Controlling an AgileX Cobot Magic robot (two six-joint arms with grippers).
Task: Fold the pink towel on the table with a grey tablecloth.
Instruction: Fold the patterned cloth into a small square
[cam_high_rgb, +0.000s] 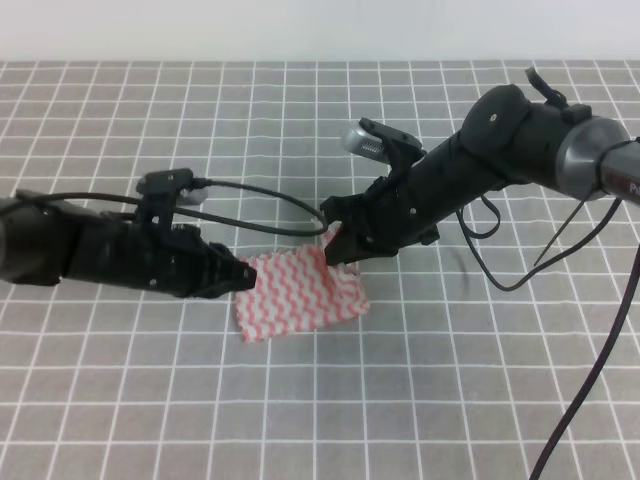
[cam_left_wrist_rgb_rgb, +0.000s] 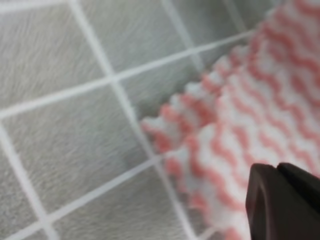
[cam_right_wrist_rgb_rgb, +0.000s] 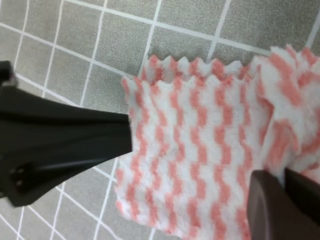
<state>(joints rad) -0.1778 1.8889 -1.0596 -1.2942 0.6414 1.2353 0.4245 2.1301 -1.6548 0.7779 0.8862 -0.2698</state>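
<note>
I have the left gripper (cam_high_rgb: 237, 277) low at the left edge of the pink towel (cam_high_rgb: 300, 295), seemingly pinning it as an anchor, though I cannot tell how far it is parted. The towel lies mid-surface on the grey gridded tablecloth (cam_high_rgb: 420, 390), already doubled; it is thin, fuzzy, zigzag-striped and serrated. My right gripper (cam_high_rgb: 338, 243) pinches its raised far right corner, jaws closed on cloth.

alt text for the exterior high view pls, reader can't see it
Two black robot arms meet over a pink towel lying on a grey gridded table. The left gripper reaches the towel's left edge, while the right gripper lifts its far right corner slightly off the cloth. Cables trail from both arms.
</note>
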